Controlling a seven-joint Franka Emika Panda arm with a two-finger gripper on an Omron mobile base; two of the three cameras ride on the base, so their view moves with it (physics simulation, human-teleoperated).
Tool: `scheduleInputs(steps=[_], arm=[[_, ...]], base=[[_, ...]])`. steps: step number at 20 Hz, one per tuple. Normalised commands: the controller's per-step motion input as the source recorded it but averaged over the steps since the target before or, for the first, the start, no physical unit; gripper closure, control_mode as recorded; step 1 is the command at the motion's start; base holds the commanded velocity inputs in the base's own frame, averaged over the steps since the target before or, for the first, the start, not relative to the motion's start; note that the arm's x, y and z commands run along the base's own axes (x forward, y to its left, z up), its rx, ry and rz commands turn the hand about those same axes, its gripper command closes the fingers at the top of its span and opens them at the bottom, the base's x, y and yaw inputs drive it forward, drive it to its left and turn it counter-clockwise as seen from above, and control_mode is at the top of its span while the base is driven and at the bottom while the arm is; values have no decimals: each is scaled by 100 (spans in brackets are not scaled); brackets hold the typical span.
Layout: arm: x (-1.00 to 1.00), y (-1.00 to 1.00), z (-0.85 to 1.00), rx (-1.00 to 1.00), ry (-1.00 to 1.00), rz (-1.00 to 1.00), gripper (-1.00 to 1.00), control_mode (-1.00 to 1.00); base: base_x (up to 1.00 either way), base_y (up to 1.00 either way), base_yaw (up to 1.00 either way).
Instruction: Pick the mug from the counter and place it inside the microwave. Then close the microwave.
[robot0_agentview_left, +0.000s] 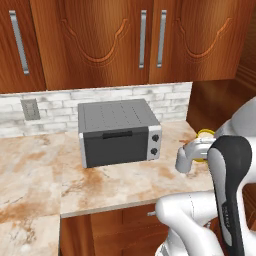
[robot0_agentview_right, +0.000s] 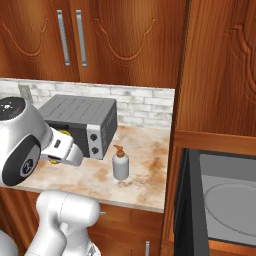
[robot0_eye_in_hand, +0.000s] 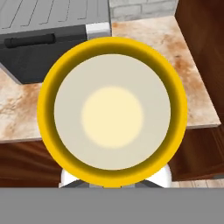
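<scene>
The yellow mug (robot0_eye_in_hand: 112, 111) sits close under the hand camera, its open mouth facing the lens and its pale inside showing. My gripper (robot0_agentview_left: 199, 148) is shut on the mug (robot0_agentview_left: 204, 134), whose yellow rim peeks out around the white hand; the fingertips are hidden behind it. I hold it over the right part of the beige counter (robot0_agentview_left: 125, 182), in front of the toaster oven. The black microwave (robot0_agentview_right: 227, 200) stands open at the lower right of the right base view, with its dark door (robot0_agentview_right: 183, 210) swung out and the grey interior with a round turntable visible.
A grey toaster oven (robot0_agentview_left: 119, 132) with two knobs stands on the counter against the brick backsplash. A white soap bottle (robot0_agentview_right: 120, 165) with a brown pump stands between it and the tall wood cabinet (robot0_agentview_right: 215, 75). Upper cabinets hang overhead.
</scene>
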Motion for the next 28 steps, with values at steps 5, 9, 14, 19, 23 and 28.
scheduleInputs(steps=[5,9,14,19,23,28], arm=[[0,2,0,0,0,0,100,-100],[0,0,0,0,0,0,100,-100],[0,0,0,0,0,0,100,-100],[0,0,0,0,0,0,100,100],[0,0,0,0,0,0,100,100],[0,0,0,0,0,0,100,100]], base=[[0,0,0],[0,0,0],[0,0,0],[-76,0,0],[-68,10,-1],[-74,1,-4]])
